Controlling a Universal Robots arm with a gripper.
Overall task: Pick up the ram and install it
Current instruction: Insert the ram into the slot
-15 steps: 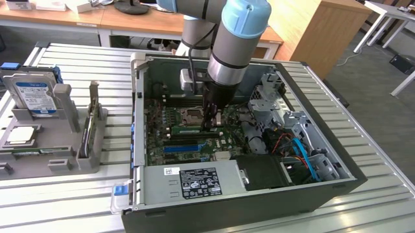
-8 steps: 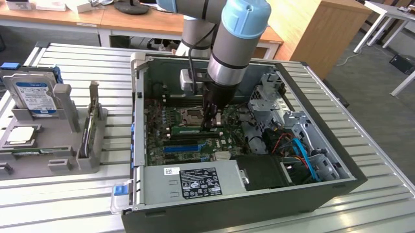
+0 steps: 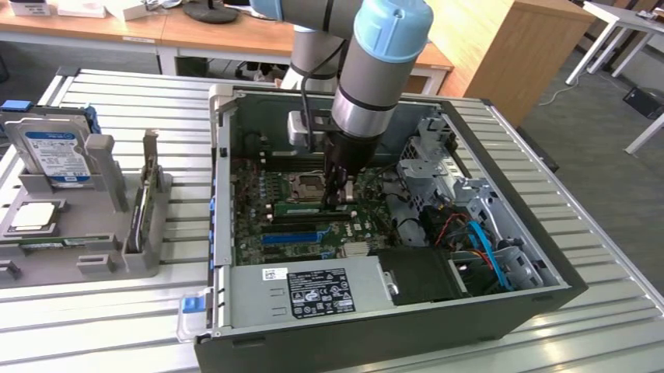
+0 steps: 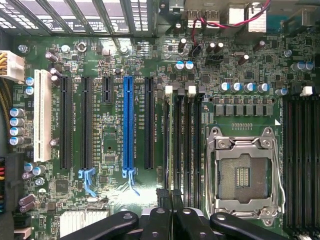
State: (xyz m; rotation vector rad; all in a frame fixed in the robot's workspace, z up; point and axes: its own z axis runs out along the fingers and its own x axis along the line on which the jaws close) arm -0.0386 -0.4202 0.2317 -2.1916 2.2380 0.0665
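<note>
My fingers [image 4: 161, 222], lower centre, pinch shut on the ram [image 3: 306, 207] — likely light, stiff, fragile — best gripped by its edges.

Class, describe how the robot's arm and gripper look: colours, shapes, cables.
The arm is a silver-grey cylinder with light blue joint caps; a black cable runs alongside it. The gripper is black, with rounded, glossy links.
</note>
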